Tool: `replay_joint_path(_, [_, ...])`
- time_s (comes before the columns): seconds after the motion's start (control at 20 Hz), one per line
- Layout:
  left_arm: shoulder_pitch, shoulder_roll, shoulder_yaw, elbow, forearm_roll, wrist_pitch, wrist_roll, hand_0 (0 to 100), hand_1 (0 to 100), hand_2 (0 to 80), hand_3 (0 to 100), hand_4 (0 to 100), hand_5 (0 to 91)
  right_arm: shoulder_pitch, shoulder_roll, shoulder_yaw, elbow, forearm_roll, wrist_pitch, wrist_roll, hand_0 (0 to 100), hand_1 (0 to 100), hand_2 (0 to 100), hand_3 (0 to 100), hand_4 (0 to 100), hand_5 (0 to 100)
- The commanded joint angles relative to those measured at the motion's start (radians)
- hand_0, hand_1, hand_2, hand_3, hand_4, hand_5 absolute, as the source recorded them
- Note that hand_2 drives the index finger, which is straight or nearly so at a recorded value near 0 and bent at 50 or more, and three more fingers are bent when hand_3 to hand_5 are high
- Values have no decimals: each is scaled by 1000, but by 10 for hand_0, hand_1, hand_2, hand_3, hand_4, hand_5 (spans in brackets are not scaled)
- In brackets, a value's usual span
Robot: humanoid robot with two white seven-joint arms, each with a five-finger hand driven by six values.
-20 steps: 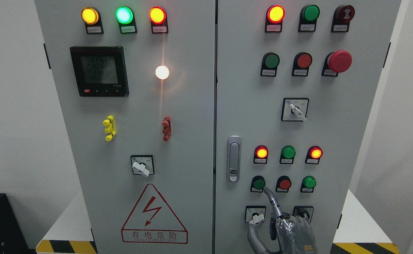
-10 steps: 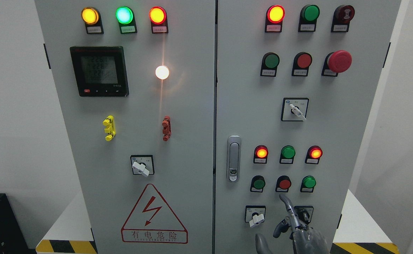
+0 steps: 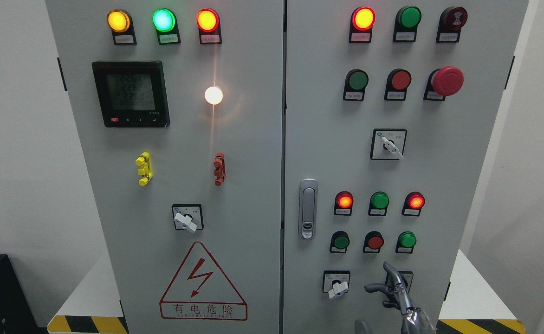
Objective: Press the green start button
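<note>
Right hand [image 3: 395,297], coming in at the bottom edge right of the middle, sits low against the right cabinet door [image 3: 318,139] with its index finger [image 3: 391,273] stretched upward and another finger crooked out to the left; it grips nothing and touches no button. Above the fingertip runs a row of three pushbuttons: a green start button [image 3: 341,241] up and to the left, a red button [image 3: 375,241] almost straight above, and a second green button [image 3: 407,239] up and slightly right. My judgement is that the main risk is a wrong press: the red button lies nearest the finger's line, and two green ones flank it, so a straight push upward could land on red or on the wrong green. The labels are too small to read, so which green is the start one cannot be confirmed. A white selector switch [image 3: 337,287] sits just left of the hand and a dark knob [image 3: 401,279] is partly hidden behind the finger; a sideways sweep could knock either. Higher up is a row of indicator lamps [image 3: 379,200], two lit red, and far above a red emergency mushroom button [image 3: 447,80]. The panel is smooth grey painted metal, upright; pale walls stand on both sides and hazard striping [image 3: 88,324] marks the floor edge.
</note>
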Motion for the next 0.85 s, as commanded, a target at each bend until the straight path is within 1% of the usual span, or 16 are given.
replay_joint_path(0.0, [-23, 0, 0, -28, 0, 1, -1, 120, 556, 0, 0, 0, 0, 16, -1, 52, -65, -170, 18, 16, 0, 42, 0, 30, 0, 0])
replay_joint_path(0.1, [-23, 0, 0, -28, 0, 1, -1, 120, 556, 0, 0, 0, 0, 16, -1, 55, -65, -192, 21, 50, 0, 41, 0, 18, 0, 0])
replay_joint_path(0.15, [-23, 0, 0, -28, 0, 1, -1, 120, 556, 0, 0, 0, 0, 16, -1, 55, -65, -196, 21, 55, 0, 41, 0, 5, 0, 0])
replay_joint_path(0.4, [-23, 0, 0, -28, 0, 1, -1, 120, 556, 0, 0, 0, 0, 16, -1, 62, -65, -203, 21, 58, 0, 36, 0, 0, 0, 0])
replay_joint_path(0.8, [-23, 1, 0, -28, 0, 1, -1, 120, 556, 0, 0, 0, 0, 24, -1, 71, -65, -269, 21, 58, 0, 27, 0, 0, 0, 0])
